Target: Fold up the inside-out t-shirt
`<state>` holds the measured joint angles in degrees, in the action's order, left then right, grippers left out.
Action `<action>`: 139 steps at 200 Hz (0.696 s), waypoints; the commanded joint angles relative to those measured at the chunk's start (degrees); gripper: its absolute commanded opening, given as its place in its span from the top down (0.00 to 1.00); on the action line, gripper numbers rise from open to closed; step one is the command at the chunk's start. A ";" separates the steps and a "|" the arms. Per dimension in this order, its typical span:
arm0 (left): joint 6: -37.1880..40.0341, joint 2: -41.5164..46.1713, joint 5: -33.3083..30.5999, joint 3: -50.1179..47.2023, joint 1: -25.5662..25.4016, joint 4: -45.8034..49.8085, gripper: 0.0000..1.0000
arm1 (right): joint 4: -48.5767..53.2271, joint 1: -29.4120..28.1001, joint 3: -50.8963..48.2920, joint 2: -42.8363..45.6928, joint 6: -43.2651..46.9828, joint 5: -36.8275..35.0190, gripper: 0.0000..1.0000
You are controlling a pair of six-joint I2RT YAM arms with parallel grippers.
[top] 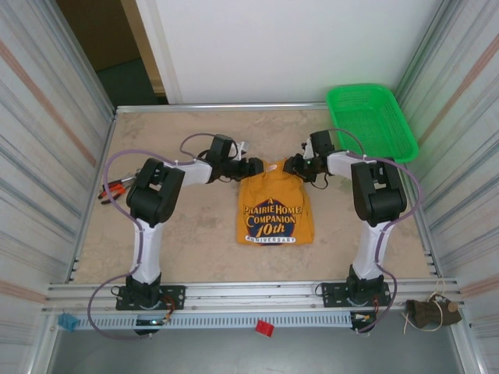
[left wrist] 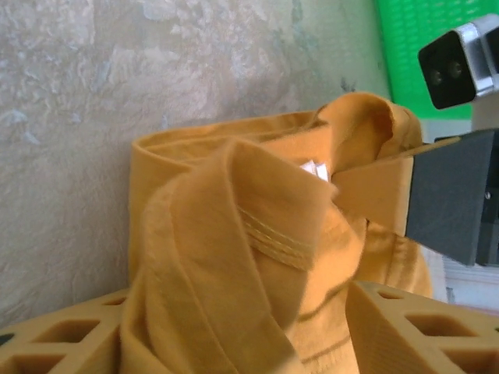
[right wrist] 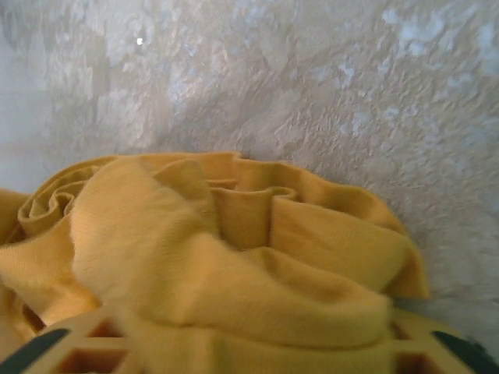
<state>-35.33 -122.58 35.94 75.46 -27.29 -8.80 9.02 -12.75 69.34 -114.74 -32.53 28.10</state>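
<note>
Left gripper pinches a wad of the inside-out t-shirt, which lies on the counter just short of the green basket. Right gripper sits in bunched cloth at the basket-side corner, and I cannot tell its grip. Light, limp cotton, likely: take corners.

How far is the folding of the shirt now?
Done: the shirt lies on the table print up, sleeves seemingly tucked in. In hand: left gripper and right gripper each have its far edge bunched in the jaws. Remaining: bringing that edge toward the near hem and flattening.
</note>
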 commanded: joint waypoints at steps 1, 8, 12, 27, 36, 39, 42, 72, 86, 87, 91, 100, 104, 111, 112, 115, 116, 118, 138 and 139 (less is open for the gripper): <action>2.84 -2.18 -5.84 1.26 -1.36 11.22 0.50 | 2.47 -0.88 0.95 -2.67 -0.61 2.52 0.76; 3.56 -2.13 -7.28 1.27 -1.20 12.11 0.61 | 2.49 -0.66 1.06 -2.71 -0.60 2.74 0.84; 3.87 -2.18 -7.92 1.35 -1.06 12.56 0.68 | 2.50 -0.54 1.14 -2.71 -0.60 2.91 0.89; 4.71 -1.93 -8.52 1.32 0.24 12.80 0.94 | 2.48 0.46 1.76 -2.35 -0.85 3.79 1.00; 4.79 -1.34 -7.89 0.82 1.46 11.41 1.00 | 2.30 1.24 2.26 -1.84 -1.35 4.77 1.00; 4.78 -0.99 -7.58 0.68 1.86 10.85 1.00 | 2.23 1.50 2.43 -1.74 -1.53 5.08 1.00; 4.82 -0.66 -7.15 0.66 2.29 10.52 1.00 | 2.23 1.69 2.65 -1.46 -1.68 5.36 1.00; 5.16 4.23 -5.23 1.66 6.28 7.39 1.00 | 0.90 3.34 5.00 1.62 -4.78 7.76 1.00; 5.10 5.19 -3.31 4.21 7.82 6.51 1.00 | 0.18 3.35 7.11 2.44 -6.54 8.30 1.00; 5.14 5.27 -3.19 4.45 7.89 6.51 1.00 | 0.11 3.35 7.34 2.43 -6.69 8.34 1.00; 5.25 5.32 -2.82 5.49 8.28 6.64 1.00 | -0.15 3.35 8.11 2.46 -7.37 8.54 1.00; 5.26 5.25 -1.67 8.07 9.02 6.84 1.00 | -0.78 3.27 10.09 2.42 -8.71 9.14 1.00; 5.11 5.18 -1.18 9.28 9.39 6.96 1.00 | -0.92 3.26 10.96 2.43 -9.33 9.20 1.00; 5.04 4.95 -0.30 11.43 9.91 7.39 1.00 | -1.24 3.26 12.52 2.32 -10.32 9.27 1.00; 5.02 4.92 -0.19 11.75 9.94 7.48 1.00 | -1.31 3.26 12.77 2.32 -10.43 9.35 1.00; 5.06 4.92 0.09 12.78 10.11 7.80 1.00 | -1.48 3.22 13.48 2.38 -10.84 9.40 1.00; 5.08 4.91 0.18 13.09 10.18 7.90 1.00 | -1.51 3.24 13.73 2.31 -10.95 9.42 1.00; 5.03 4.92 0.24 13.76 10.29 8.16 1.00 | -1.56 3.23 14.18 2.37 -11.14 9.47 1.00; 5.22 5.23 1.43 19.83 10.94 10.17 1.00 | -1.69 3.26 18.89 2.65 -12.78 9.73 1.00; 5.29 5.29 1.42 20.13 10.98 10.27 1.00 | -1.66 3.26 19.07 2.67 -12.80 9.76 1.00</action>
<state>-31.66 -121.40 35.18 88.53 -17.87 -0.45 8.51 -10.11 82.98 -115.46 -41.52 36.27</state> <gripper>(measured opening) 0.078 0.074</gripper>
